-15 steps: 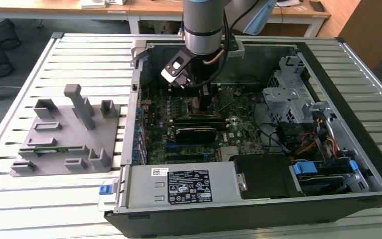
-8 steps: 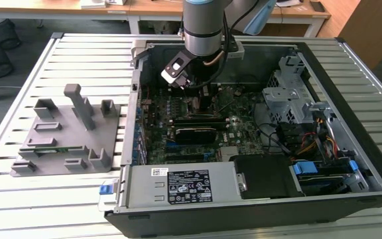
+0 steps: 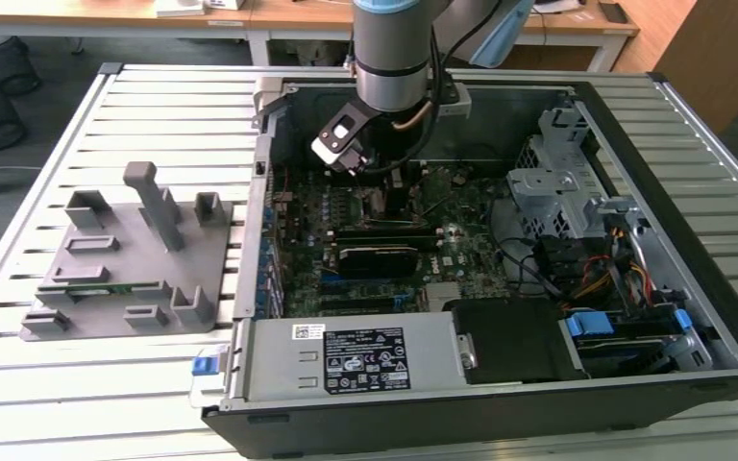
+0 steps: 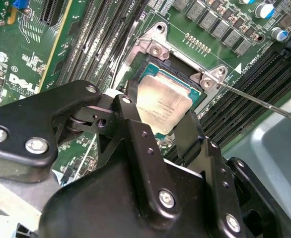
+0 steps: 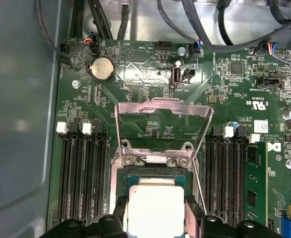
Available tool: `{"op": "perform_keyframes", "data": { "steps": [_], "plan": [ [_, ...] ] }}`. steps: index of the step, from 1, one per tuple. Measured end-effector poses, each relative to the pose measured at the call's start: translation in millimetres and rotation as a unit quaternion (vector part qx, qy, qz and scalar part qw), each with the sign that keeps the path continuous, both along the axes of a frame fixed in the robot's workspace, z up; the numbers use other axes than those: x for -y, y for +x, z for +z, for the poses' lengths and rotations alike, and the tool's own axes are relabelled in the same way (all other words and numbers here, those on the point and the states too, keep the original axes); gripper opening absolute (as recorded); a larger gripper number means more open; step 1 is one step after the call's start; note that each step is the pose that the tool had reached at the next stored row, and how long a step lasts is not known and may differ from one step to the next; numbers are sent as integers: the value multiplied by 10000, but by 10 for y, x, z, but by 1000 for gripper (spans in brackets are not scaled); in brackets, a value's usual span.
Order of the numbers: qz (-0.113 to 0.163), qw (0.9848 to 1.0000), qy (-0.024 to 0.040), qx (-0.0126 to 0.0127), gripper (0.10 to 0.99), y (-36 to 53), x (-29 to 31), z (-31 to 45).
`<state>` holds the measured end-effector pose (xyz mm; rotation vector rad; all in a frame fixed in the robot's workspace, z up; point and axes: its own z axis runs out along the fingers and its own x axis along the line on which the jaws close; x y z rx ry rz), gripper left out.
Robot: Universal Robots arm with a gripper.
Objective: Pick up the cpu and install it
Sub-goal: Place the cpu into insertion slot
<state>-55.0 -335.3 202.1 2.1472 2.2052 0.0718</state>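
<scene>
Silvery and stiff, the cpu [image 4: 165,101] over the socket [image 4: 158,62] seems light but fragile to us, our tool [image 4: 160,115] clamped on its opposite edges.

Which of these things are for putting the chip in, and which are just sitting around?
For the job:
cpu
socket
raised metal lid
gripper, at the cpu

Just sitting around:
round battery
green memory stick
grey stand
power supply box
</scene>
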Motion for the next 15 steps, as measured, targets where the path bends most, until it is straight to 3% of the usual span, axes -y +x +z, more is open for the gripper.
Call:
{"op": "perform_keyframes", "data": {
  "steps": [15],
  "plan": [
    [-85,10000,1,-1,537,0,-1,-67]
  ]
}}
